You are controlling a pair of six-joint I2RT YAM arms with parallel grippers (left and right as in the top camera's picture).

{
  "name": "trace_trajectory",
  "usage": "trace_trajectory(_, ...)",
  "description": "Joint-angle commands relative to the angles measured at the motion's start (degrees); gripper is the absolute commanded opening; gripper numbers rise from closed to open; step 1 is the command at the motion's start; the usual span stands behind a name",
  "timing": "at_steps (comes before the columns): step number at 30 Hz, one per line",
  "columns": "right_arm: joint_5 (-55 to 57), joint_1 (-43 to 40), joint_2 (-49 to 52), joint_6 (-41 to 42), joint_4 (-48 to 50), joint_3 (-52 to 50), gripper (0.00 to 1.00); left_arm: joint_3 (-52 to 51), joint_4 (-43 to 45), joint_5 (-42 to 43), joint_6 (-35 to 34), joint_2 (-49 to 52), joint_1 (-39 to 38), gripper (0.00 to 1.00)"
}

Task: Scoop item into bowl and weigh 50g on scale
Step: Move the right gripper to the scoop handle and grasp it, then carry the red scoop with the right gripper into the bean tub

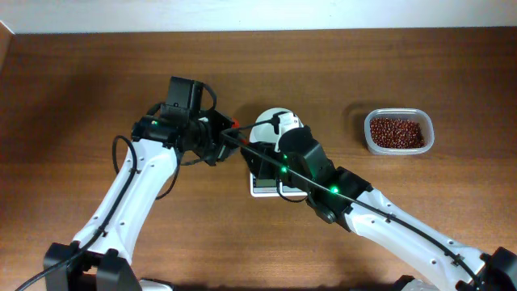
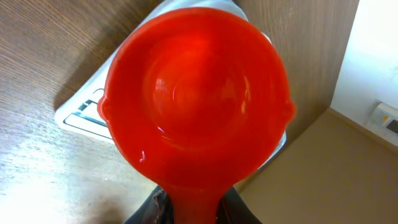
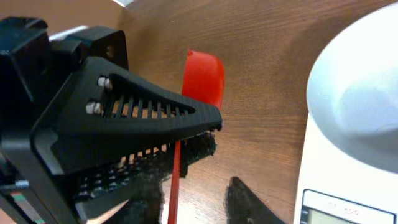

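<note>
Holdings, listed by the overhead view's clock face.

1. My left gripper (image 1: 220, 139): clamped on the handle of a red scoop (image 1: 236, 123). On my left wrist camera the gripper (image 2: 196, 213) has a dark finger on either side of the handle at the bottom edge. The scoop (image 2: 198, 93) fills most of that view, its cup turned towards the lens and showing bare glossy red plastic.

2. My right gripper (image 1: 279, 133): at the bowl's 9 o'clock side. On my right wrist camera the gripper (image 3: 225, 152) has its two black fingers parted, with the scoop's red handle between the tips and nothing held. The scoop (image 3: 204, 78) stands behind my left gripper, its thin handle running down past it.

3. Bowl (image 1: 266, 128): round and white, sitting on the scale and partly covered by my right gripper. The right wrist camera has the bowl (image 3: 364, 93) at its right edge, resting on the scale's top.

4. Scale (image 1: 260, 184): white, near the centre of the table (image 1: 81, 81), its front edge towards 6 o'clock. Its corner with the display shows on the right wrist camera (image 3: 329, 199). It also lies beneath the scoop on the left wrist camera (image 2: 81, 112).

5. Scoop position: just beside the bowl at its 9 o'clock.

6. Beans (image 1: 396, 132): a heap of small dark reddish-brown grains in a clear plastic tub (image 1: 366, 133). The tub is at 3 o'clock from the bowl, well apart from it and from both grippers.
</note>
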Motion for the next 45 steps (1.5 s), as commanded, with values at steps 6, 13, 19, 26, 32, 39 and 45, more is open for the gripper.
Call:
trace_trajectory(6, 3.6, 0.1, 0.3, 0.1, 0.5, 0.6, 0.14, 0.6, -0.2, 5.0, -0.6, -0.8, -0.1, 0.0)
trace_trajectory(13, 5.2, 0.1, 0.3, -1.3, 0.7, 0.6, 0.04, 0.6, -1.2, 5.0, -0.6, -0.8, -0.1, 0.02)
trace_trajectory(19, 3.0, -2.0, -0.1, -5.3, -1.6, 1.3, 0.04, 0.6, -1.1, -5.1, 2.7, -0.8, -0.1, 0.78)
trace_trajectory(26, -3.6, -15.6, -0.2, -21.1, -42.4, 26.4, 0.04, 0.6, 4.2, -14.6, 32.7, -0.8, 0.0, 0.99)
trace_trajectory(32, 1.6, -33.5, 3.1, -34.0, -73.2, 51.8, 0.04, 0.6, 5.7, -14.6, 44.8, -0.8, 0.0, 0.93)
trace_trajectory(39, 6.7, -46.1, 15.2, -45.7, -79.9, 53.3, 0.04, 0.6, 4.5, -14.6, 45.0, -0.8, 0.0, 0.9)
trace_trajectory(45, 10.6, -49.4, 25.8, -54.0, -79.2, 53.3, 0.04, 0.6, 4.5, -14.6, 45.0, -0.8, 0.0, 0.92)
